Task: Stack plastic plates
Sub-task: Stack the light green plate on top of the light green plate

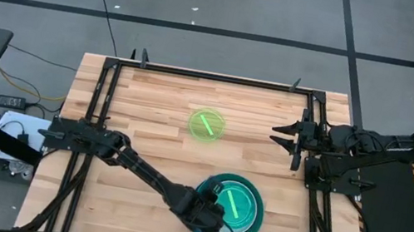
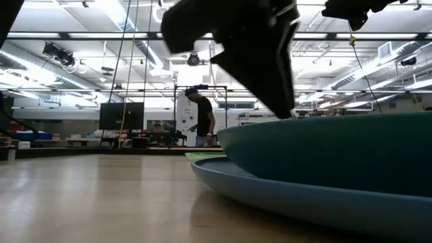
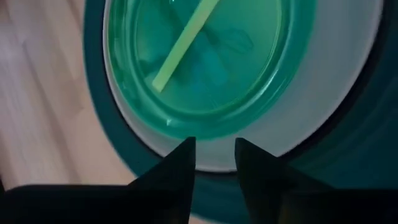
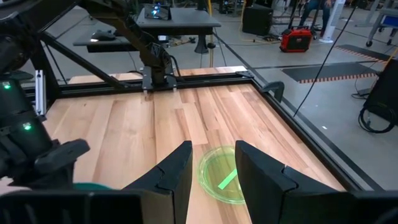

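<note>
A stack of plates sits near the table's front edge. A large blue plate is at the bottom, with a large teal plate on it. Above them lie a white plate and a small translucent green-cyan plate. A small lime-green plate lies alone on the wood at mid-table; it also shows in the right wrist view. My left gripper is open over the stack's near-left rim and holds nothing. My right gripper is open and empty at the table's right side.
A dark metal frame runs around the wooden tabletop. Bare wood lies left of the stack and around the lone lime-green plate. A person stands far off in the room behind the table.
</note>
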Available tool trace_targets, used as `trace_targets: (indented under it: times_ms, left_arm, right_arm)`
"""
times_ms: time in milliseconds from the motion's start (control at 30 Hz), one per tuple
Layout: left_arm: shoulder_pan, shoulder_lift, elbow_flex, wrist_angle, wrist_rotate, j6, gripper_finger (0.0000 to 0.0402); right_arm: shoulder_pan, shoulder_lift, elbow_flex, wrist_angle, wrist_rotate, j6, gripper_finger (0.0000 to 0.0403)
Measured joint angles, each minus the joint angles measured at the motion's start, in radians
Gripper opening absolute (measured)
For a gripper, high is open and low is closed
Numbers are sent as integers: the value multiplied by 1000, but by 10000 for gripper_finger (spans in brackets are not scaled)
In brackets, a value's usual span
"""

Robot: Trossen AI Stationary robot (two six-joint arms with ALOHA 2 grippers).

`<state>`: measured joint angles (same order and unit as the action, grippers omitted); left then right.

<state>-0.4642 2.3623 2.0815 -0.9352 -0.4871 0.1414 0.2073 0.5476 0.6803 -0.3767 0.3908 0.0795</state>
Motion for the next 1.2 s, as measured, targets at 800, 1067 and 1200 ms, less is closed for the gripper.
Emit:
trace_targets:
  times_ms: [800, 1067, 1200]
  left_arm:
    - [98, -40, -13, -123, -25, 27, 54]
    - [133, -48, -14, -192, -25, 28, 54]
    - [152, -48, -14, -219, -24, 28, 54]
  right_arm:
    - [0, 4, 0, -14, -1, 8, 132]
    - [0, 4, 0, -15, -1, 18, 132]
    - [0, 4, 0, -19, -12, 19, 132]
